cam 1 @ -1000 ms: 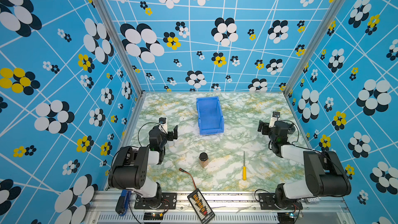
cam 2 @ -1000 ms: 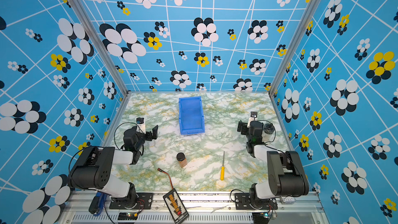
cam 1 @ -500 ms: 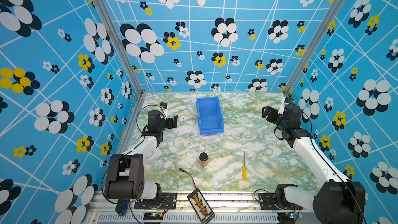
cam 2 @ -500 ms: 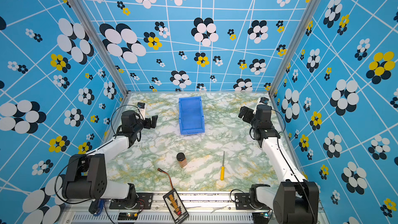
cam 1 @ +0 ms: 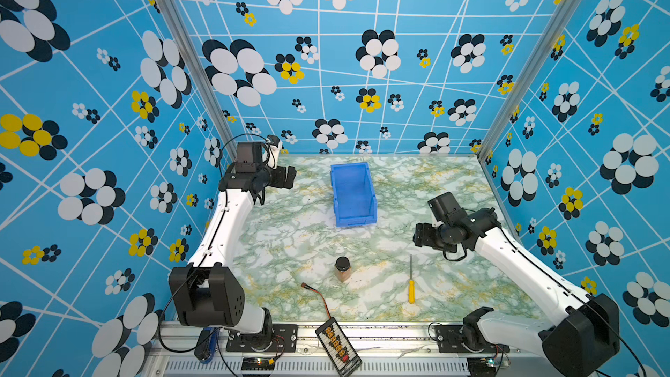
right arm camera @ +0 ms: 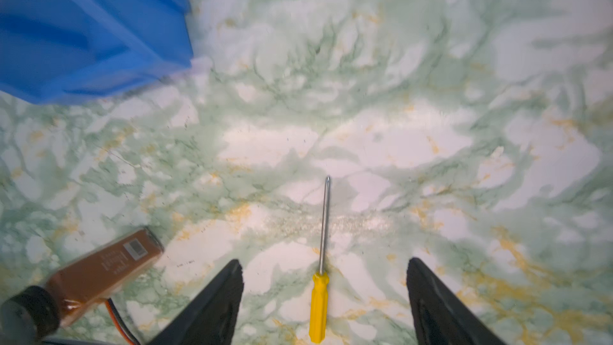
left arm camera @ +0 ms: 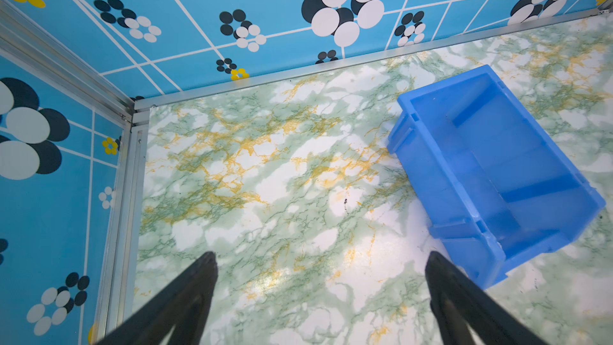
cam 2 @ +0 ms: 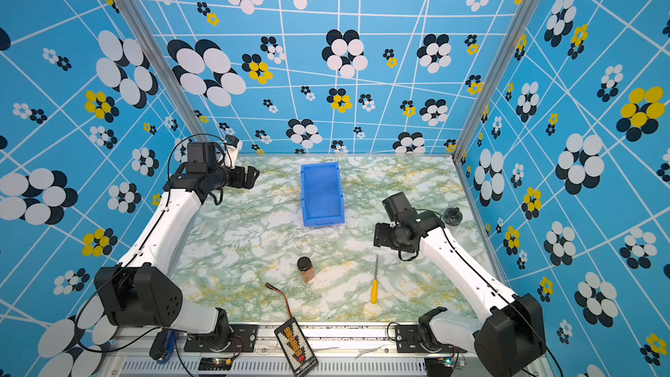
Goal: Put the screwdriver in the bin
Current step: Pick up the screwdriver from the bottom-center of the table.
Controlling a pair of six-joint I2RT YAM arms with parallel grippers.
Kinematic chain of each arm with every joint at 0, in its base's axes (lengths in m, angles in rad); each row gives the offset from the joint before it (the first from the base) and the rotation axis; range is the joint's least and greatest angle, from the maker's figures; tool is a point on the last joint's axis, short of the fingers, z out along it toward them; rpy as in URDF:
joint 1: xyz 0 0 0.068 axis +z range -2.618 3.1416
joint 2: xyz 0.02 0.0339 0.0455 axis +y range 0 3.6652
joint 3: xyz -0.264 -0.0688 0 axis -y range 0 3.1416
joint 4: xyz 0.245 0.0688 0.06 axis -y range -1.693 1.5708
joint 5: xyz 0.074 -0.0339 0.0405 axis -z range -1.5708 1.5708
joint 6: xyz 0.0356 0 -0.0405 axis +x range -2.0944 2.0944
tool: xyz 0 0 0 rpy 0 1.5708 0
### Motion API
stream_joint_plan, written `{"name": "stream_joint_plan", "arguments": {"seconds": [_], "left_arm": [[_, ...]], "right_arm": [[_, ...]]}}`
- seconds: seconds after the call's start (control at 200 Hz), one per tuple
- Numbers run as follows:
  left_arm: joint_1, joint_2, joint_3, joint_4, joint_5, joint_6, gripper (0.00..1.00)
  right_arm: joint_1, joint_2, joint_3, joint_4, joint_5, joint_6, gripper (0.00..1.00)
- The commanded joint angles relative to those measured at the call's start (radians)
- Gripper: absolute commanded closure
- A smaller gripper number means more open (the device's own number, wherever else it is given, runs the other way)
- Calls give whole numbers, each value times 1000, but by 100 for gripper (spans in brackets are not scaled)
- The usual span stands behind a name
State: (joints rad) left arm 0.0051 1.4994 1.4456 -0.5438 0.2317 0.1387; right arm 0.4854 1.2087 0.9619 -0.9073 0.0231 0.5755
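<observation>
Closest to me, by the desk's (cam 1: 290, 241) front edge, the screwdriver (cam 1: 410, 286) lies flat, with its tip toward the back edge. A wire (cam 1: 319, 295) and a brown jar (cam 1: 342, 269) sit on its left-edge side. My right pincer (right arm camera: 323, 261) hovers near it, prongs spread and pinching nothing. Farther back stands the bin (cam 1: 336, 197). By the far left corner, my left pincer (left arm camera: 320, 255) is spread and empty too.

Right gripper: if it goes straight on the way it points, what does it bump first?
Probably the screwdriver, lying between the right gripper's open jaws in the right wrist view. Depth is unclear; it may touch the marble table beside it first.
</observation>
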Motion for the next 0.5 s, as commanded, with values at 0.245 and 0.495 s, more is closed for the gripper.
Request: {"name": "stream_joint_plan", "arguments": {"seconds": [0.245,0.495], "left_arm": [[1,87,144,-203,162,-120,1],[1,64,138,-182,123,-113,1]], "right_arm": [[267,-42,-237,5,-102,261,32],[309,77,-264,145,-63,275,37]]}}
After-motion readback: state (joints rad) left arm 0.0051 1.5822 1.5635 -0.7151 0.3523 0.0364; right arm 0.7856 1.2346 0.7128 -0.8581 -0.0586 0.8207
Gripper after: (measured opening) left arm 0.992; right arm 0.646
